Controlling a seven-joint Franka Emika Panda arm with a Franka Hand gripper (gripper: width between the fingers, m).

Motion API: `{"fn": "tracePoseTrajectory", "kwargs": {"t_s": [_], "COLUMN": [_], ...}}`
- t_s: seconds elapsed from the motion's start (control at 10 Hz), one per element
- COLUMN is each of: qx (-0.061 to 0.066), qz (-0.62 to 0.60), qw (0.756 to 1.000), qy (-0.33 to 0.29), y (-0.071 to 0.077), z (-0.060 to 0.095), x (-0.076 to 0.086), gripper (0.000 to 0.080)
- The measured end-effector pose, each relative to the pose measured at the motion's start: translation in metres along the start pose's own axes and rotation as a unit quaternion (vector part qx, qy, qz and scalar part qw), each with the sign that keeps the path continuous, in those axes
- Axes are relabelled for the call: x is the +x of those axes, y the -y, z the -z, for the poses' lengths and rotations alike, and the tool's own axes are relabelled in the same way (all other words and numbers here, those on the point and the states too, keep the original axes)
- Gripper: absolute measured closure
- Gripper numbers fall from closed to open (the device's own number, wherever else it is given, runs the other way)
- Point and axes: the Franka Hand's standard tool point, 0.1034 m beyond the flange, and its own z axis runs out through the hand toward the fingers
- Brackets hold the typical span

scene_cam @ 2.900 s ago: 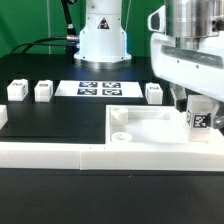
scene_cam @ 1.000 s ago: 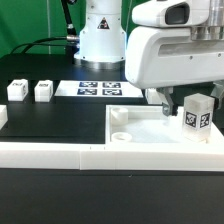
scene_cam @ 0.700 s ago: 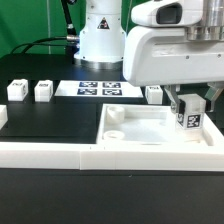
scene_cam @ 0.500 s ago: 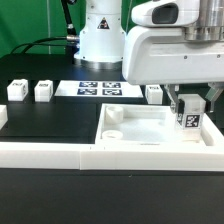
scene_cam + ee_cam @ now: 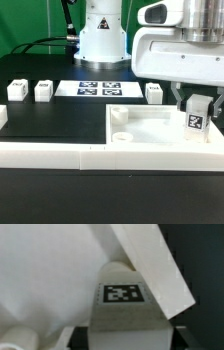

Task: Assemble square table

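1. Rail: a long low white rail [image 5: 90, 153] runs across the lower part of the exterior view, nearest the camera.
2. Square slab: the white square slab [image 5: 150, 128] lies flat just behind the rail, at the exterior view's lower right. One round corner hole [image 5: 118, 115] shows at its far left corner.
3. Gripper: the gripper [image 5: 198, 112] stands over the slab's near right corner. Its fingers [image 5: 181, 99] are clamped on the held leg block [image 5: 197, 120], which is upright with its tag facing the camera. The wrist view shows the same block [image 5: 122, 293] seated between the fingers. Contact between block and slab cannot be determined.
4. Loose leg blocks: one [image 5: 154, 93] stands behind the slab, near centre-right. Two more [image 5: 43, 90] [image 5: 16, 89] stand side by side at the exterior view's left.
5. Marker board: the marker board [image 5: 98, 88] lies flat at centre, between the loose blocks.
6. Arm base: the white arm base [image 5: 102, 35] stands farthest back, at upper centre.
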Motion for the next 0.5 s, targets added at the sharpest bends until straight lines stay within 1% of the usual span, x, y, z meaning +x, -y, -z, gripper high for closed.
{"fn": "tracePoseTrajectory", "kwargs": {"t_s": [0.1,0.3,0.4,0.5], "qx": [-0.003,0.002,0.011,0.019], "qz": [-0.055,-0.175,-0.248,-0.290], "qw": [0.998,0.984,0.969,0.956], "qy": [0.004,0.013,0.023,0.029], "y": [-0.0005,-0.0020,-0.0033,-0.0045], "z": [-0.0005,-0.0009,-0.0015,-0.0015], "x": [-0.0006,-0.0002,-0.0016,-0.0018], "gripper": [0.0509,0.0509,0.0509,0.0509]}}
